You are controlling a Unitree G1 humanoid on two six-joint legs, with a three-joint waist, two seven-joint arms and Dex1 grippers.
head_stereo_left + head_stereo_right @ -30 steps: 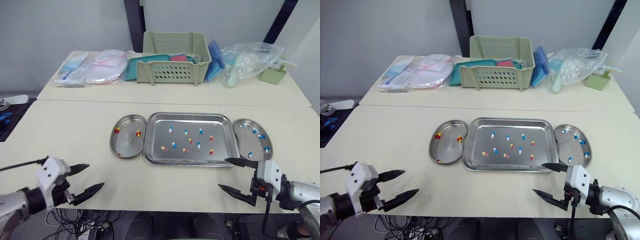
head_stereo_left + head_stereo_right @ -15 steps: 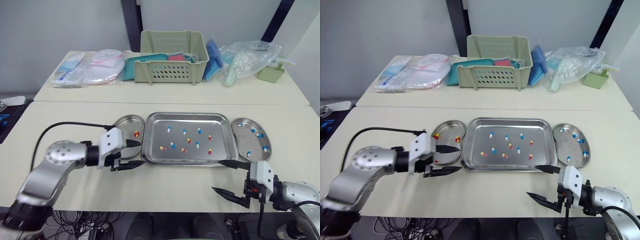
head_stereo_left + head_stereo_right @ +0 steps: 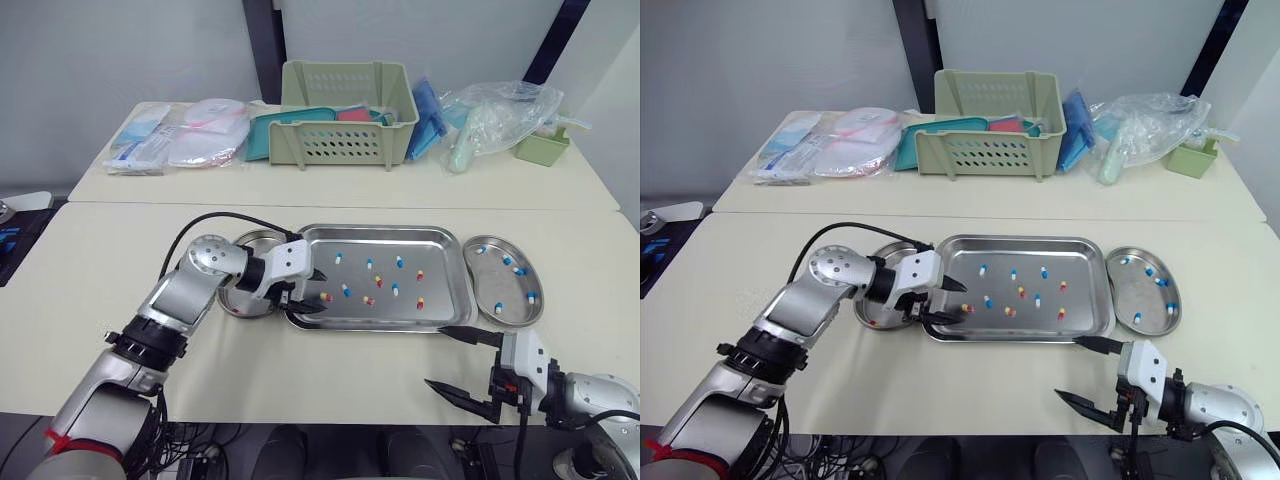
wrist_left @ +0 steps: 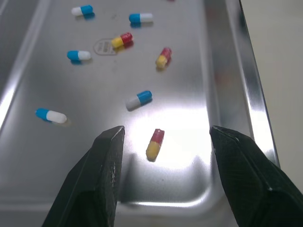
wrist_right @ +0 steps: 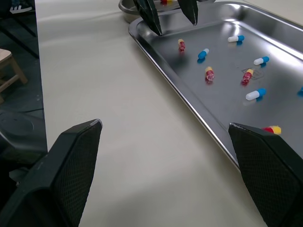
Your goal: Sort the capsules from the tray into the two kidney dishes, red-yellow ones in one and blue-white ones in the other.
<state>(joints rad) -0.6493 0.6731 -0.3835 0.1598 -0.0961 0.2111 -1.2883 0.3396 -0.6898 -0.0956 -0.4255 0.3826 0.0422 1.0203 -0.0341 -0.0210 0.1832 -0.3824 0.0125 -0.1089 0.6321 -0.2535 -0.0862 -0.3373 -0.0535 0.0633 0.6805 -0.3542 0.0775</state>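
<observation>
Sorting was partly done. Five blue-white capsules lay in the right kidney dish, and about ten mixed capsules were left in the tray.

The left gripper, open and empty, straddled a red-yellow capsule near the tray's corner.

The right gripper hung wide open and empty, just off the tray.

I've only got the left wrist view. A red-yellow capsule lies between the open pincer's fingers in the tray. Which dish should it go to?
Observer: The right kidney dish, to the right of the tray, holds only blue-white capsules, so not that one.
Operator: Where's the other dish?
Observer: The left kidney dish lies beside the tray's left side, just to the left of the left pincer.
Operator: Is the right arm in the way?
Observer: No. The right pincer hangs open above the table, short of the tray's near right corner.
</observation>
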